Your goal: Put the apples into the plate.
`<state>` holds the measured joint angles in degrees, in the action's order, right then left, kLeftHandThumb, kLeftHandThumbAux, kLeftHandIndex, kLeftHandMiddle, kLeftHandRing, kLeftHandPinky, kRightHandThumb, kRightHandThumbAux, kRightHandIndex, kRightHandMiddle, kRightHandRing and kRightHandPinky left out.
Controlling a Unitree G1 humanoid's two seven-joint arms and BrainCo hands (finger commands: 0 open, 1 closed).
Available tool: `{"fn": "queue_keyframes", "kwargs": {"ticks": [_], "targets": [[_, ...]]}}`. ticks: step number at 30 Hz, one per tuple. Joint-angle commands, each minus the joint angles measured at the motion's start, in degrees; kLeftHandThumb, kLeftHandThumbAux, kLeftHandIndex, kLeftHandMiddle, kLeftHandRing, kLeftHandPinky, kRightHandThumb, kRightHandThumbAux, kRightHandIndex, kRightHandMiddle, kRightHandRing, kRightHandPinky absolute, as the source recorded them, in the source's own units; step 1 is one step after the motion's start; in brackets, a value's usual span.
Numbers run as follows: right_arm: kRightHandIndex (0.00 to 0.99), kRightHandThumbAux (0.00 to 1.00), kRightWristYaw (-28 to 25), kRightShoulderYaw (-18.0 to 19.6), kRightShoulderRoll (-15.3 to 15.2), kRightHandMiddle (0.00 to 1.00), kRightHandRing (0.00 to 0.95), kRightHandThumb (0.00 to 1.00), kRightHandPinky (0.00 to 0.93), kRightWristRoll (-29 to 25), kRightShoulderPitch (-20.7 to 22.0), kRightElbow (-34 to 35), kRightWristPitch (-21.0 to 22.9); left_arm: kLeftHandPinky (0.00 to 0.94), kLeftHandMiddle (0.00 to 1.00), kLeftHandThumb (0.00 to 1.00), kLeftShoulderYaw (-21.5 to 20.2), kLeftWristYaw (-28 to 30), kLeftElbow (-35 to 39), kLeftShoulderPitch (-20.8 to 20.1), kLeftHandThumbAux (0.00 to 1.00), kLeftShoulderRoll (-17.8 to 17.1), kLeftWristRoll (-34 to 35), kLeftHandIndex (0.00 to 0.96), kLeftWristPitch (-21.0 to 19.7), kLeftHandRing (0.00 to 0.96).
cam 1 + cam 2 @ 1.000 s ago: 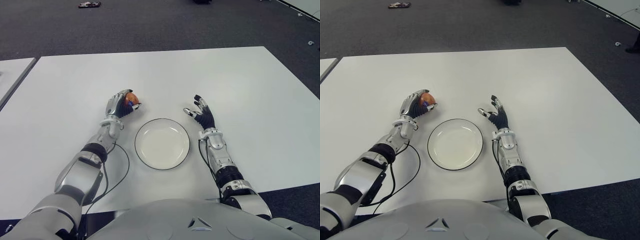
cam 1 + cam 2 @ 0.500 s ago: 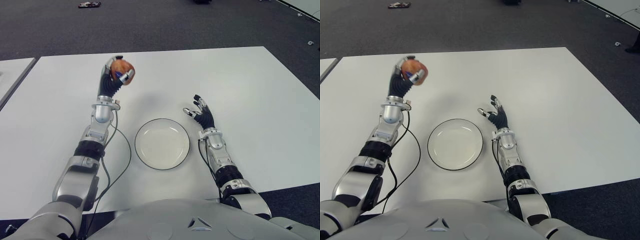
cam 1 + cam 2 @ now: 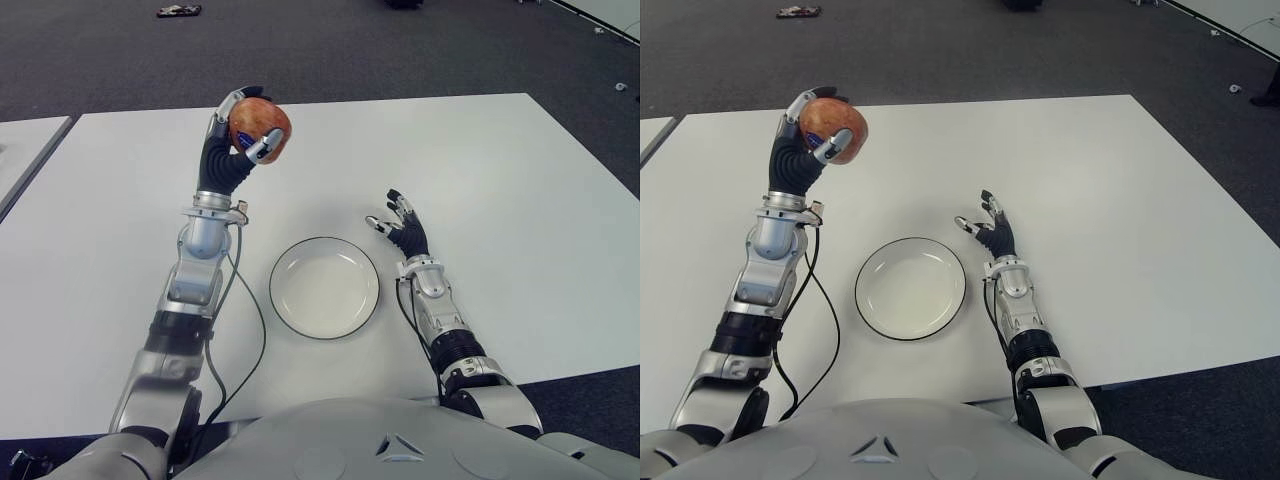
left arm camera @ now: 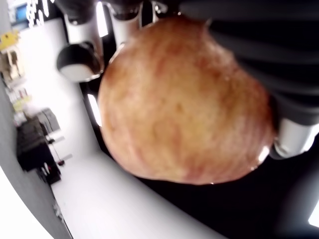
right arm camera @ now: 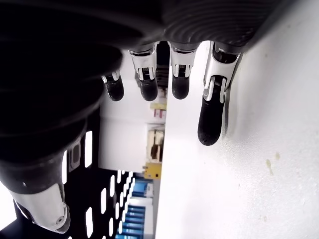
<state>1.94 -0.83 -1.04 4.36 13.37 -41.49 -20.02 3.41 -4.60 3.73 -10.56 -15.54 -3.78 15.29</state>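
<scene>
My left hand (image 3: 243, 135) is raised high above the white table (image 3: 500, 180), its fingers shut around a red-yellow apple (image 3: 260, 121). The apple (image 4: 184, 104) fills the left wrist view, clasped between the fingers. It hangs to the left of and farther out than the white plate (image 3: 324, 287) with a dark rim, which lies in front of my body with nothing on it. My right hand (image 3: 402, 228) shows just right of the plate, fingers spread and holding nothing; its fingertips (image 5: 212, 122) are close to the table surface.
A second white table edge (image 3: 25, 160) shows at the far left. Dark carpet (image 3: 350, 50) lies beyond the table, with a small dark object (image 3: 178, 10) on it. A black cable (image 3: 232, 330) trails from my left forearm over the table.
My left hand lifted the apple off the table, raising it high and carrying it farther out, away from the plate. The right hand has stayed still.
</scene>
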Motion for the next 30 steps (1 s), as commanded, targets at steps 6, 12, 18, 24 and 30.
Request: {"fn": "queue_keyframes", "kwargs": {"ticks": [6, 12, 18, 24, 30], "targets": [[0.0, 0.701, 0.0, -0.02, 0.05, 0.016, 0.055, 0.146, 0.124, 0.03, -1.91, -2.79, 2.24, 0.875, 0.871, 0.745, 1.86, 5.95, 6.73, 1.84, 0.697, 0.6, -1.51, 0.443, -2.4, 0.875], [0.0, 0.697, 0.18, -0.08, 0.01, 0.024, 0.064, 0.135, 0.133, 0.16, -1.61, -3.33, 2.05, 0.878, 0.877, 0.743, 6.82, 7.81, 4.28, 1.41, 0.698, 2.12, -5.02, 0.443, 4.55, 0.877], [0.0, 0.704, 0.2, -0.18, 0.04, 0.026, 0.066, 0.13, 0.132, 0.21, -1.69, -2.97, 2.28, 0.874, 0.874, 0.742, 10.39, 9.97, 1.37, 2.57, 0.698, 2.12, -7.1, 0.443, 10.49, 0.872], [0.0, 0.708, -0.35, -0.01, 0.12, 0.03, 0.078, 0.111, 0.153, -0.31, -1.82, -2.73, 1.86, 0.865, 0.866, 0.737, 12.85, 9.63, -5.49, 2.07, 0.698, 1.58, -12.24, 0.443, 17.34, 0.869], [0.0, 0.701, -0.61, 0.47, 0.3, 0.033, 0.089, 0.104, 0.176, -1.0, -1.64, -3.48, 0.91, 0.864, 0.859, 0.734, 13.28, 8.66, -10.99, 0.83, 0.699, 0.0, -16.93, 0.443, 21.79, 0.865]]}}
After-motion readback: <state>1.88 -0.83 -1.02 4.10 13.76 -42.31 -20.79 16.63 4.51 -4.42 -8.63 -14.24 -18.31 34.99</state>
